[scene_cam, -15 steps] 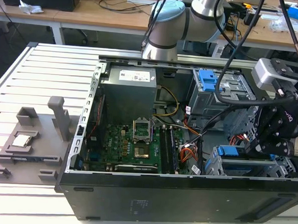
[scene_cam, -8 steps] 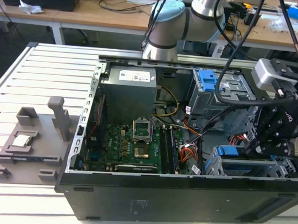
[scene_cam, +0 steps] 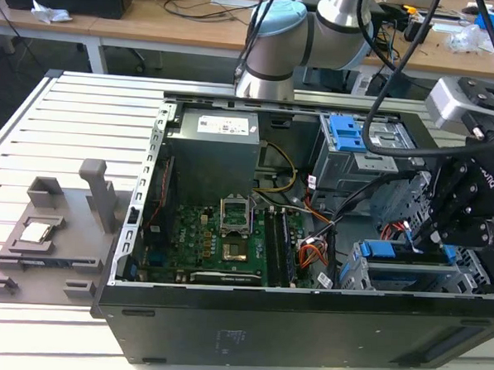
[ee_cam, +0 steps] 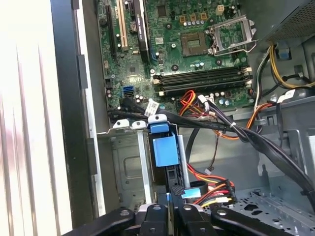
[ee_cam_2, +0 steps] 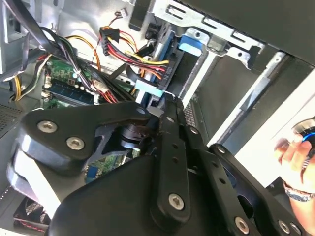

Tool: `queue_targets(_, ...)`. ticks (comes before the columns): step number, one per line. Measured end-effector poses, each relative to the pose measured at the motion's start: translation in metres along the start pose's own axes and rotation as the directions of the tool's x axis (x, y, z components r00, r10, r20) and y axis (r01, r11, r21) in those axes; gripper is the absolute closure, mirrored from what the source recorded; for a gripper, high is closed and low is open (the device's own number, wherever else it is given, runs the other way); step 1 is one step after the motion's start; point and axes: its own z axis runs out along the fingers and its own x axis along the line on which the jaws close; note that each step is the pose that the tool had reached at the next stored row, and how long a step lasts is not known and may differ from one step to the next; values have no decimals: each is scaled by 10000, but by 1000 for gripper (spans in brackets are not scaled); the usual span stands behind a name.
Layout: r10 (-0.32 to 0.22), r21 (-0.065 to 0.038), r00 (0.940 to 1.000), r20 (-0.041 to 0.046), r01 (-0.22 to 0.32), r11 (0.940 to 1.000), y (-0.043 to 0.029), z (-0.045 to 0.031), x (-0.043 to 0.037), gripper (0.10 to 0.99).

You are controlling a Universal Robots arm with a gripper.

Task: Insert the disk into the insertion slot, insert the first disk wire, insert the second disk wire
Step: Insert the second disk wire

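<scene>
The disk, dark in its blue carrier, sits inside the insertion slot, the low perforated cage at the case's front corner on the exterior view's right. My gripper hangs over the cage's outer end, where the wires meet the disk. In both wrist views the fingers stand close together, shut on a disk wire's light-blue connector at the disk's edge. A bundle of red, yellow and black wires runs to a black connector on that same edge. My gripper sits just behind the carrier.
A taller grey cage with a ridged blue latch stands behind the slot. The motherboard, power supply and thick black cables crowd the case. A grey fixture lies on the table. A person's hand is nearby.
</scene>
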Motion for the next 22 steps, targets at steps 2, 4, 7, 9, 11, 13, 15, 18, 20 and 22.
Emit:
queue_targets(2, -244, -26, 9995, 196, 245, 9997, 10, 13, -3, 984)
queue_targets(4, -539, -39, 9980, 332, 541, 9985, 14, 22, -2, 984)
queue_targets(7, -819, -50, 9954, 489, 823, 9966, 10, 67, -3, 984)
queue_targets(9, -883, -54, 9946, 549, 888, 9960, 6, 104, -4, 984)
queue_targets(11, -918, -55, 9942, 567, 922, 9957, 2, 139, -4, 984)
queue_targets(13, -935, -55, 9939, 577, 939, 9956, 1, 151, -4, 984)
queue_targets(15, -941, -56, 9938, 590, 946, 9955, 11, 57, -3, 984)
queue_targets(18, -941, -55, 9938, 585, 945, 9955, 24, -81, 0, 984)
queue_targets(20, -941, -55, 9938, 584, 946, 9955, 35, -186, 1, 984)
queue_targets(22, -941, -56, 9938, 587, 946, 9955, 36, -192, 1, 984)
